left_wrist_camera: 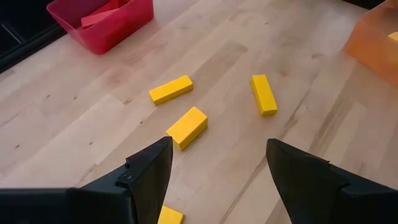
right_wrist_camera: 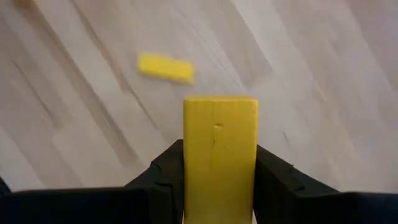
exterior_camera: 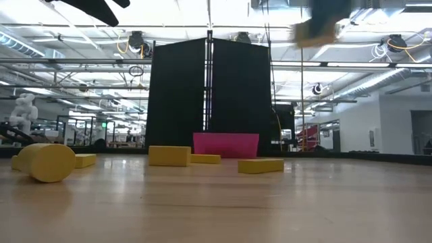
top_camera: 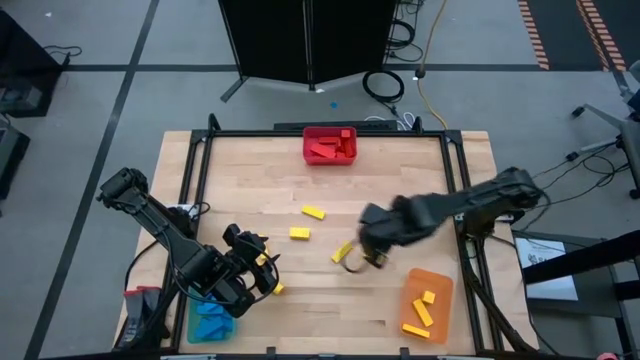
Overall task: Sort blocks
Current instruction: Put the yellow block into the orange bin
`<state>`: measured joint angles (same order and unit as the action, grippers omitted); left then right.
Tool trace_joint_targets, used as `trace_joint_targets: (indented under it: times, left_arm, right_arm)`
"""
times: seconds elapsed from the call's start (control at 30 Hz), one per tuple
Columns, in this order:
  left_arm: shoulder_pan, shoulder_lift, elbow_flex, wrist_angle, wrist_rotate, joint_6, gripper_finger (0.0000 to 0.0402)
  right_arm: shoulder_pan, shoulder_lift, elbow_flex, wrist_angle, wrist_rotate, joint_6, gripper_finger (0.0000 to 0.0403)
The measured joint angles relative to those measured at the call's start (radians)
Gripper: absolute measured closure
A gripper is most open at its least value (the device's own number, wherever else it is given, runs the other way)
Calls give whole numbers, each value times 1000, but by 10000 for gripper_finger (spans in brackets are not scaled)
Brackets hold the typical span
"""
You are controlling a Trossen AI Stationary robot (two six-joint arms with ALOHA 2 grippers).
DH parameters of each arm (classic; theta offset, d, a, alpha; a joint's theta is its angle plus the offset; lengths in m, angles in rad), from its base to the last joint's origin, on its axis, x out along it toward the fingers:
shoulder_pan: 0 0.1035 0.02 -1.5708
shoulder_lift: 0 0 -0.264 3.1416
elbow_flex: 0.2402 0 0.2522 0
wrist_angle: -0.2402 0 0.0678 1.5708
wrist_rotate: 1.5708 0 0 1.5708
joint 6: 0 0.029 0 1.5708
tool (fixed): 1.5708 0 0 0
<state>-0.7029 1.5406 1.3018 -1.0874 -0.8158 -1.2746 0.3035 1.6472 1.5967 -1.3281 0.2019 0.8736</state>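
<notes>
Several yellow blocks lie flat on the table: three mid-table (top_camera: 314, 212) (top_camera: 299, 233) (top_camera: 343, 252), which also show in the left wrist view (left_wrist_camera: 170, 89) (left_wrist_camera: 186, 127) (left_wrist_camera: 263, 94), and two by the left gripper (top_camera: 277, 288). My right gripper (top_camera: 372, 252) is raised right of centre and shut on another yellow block (right_wrist_camera: 220, 155), which the gripper hides in the high view. Another block (right_wrist_camera: 165, 67) lies on the wood ahead of it. My left gripper (left_wrist_camera: 217, 180) is open at the near left, with a yellow block (left_wrist_camera: 169, 216) below its fingers. My right gripper pinches the yellow block between its two fingers (right_wrist_camera: 165, 177), one on each long side (right_wrist_camera: 189, 168). The block lies along the fingers and its free end (right_wrist_camera: 220, 109) sticks out past the tips. It is lifted clear of the table; the low view shows the gripper (exterior_camera: 316, 28) high up.
A red bin (top_camera: 330, 145) with red blocks stands at the far edge. An orange bin (top_camera: 428, 305) with yellow blocks sits near right, and a blue bin (top_camera: 210, 320) with blue blocks near left, by the left arm. Bare wood lies between the bins.
</notes>
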Motion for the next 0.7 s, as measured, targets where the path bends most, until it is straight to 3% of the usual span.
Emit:
trace_joint_targets:
  times: [0.17,0.37,0.5,0.7]
  left_arm:
    - [2,0,0,-1,-5,6,137]
    - [2,0,0,-3,-37,7,137]
    - [3,0,0,-3,-55,7,137]
    - [3,0,0,-2,-55,5,137]
  right_arm:
    - [200,-66,-18,-198,9,314,290]
    - [408,-80,-160,-178,-57,654,290]
    - [472,-78,-275,-123,-134,769,290]
    - [534,-78,-400,-12,-218,817,290]
